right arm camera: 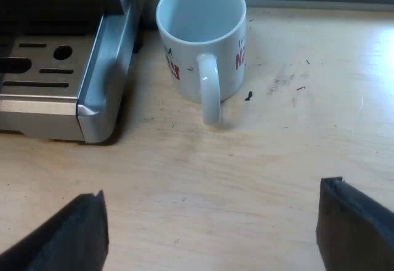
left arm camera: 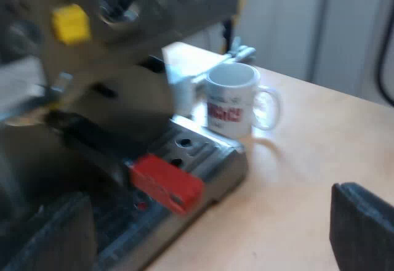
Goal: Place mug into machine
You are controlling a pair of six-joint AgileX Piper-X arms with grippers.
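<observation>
Straight ahead of my right gripper (right arm camera: 213, 188) the mug (right arm camera: 202, 34) stands upright and empty on the table (right arm camera: 289, 154), just beside the side wall of the espresso machine's drip tray (right arm camera: 101, 68), its handle (right arm camera: 209, 92) turned back toward me; the two black fingers are spread wide and grip nothing. My left gripper (left arm camera: 206, 222) is likewise wide apart and empty, hanging close over the tray's front corner, with the holder's red end (left arm camera: 166, 182) sticking out just ahead of it and the mug beyond the tray.

Trouble could start at the grasp, I judge; the handle faces the gripper, so a finger closing on it and not on the wall could swing the mug round or tip it; the gap between mug and tray wall looks slim, so the finger on that side may strike the metal or shove the mug away. Carried too low, the mug's base could catch the tray's raised rim; carried too high, its lip could knock the holder's handle over the tray. The left gripper sits near that same path, so the two arms could meet there.
</observation>
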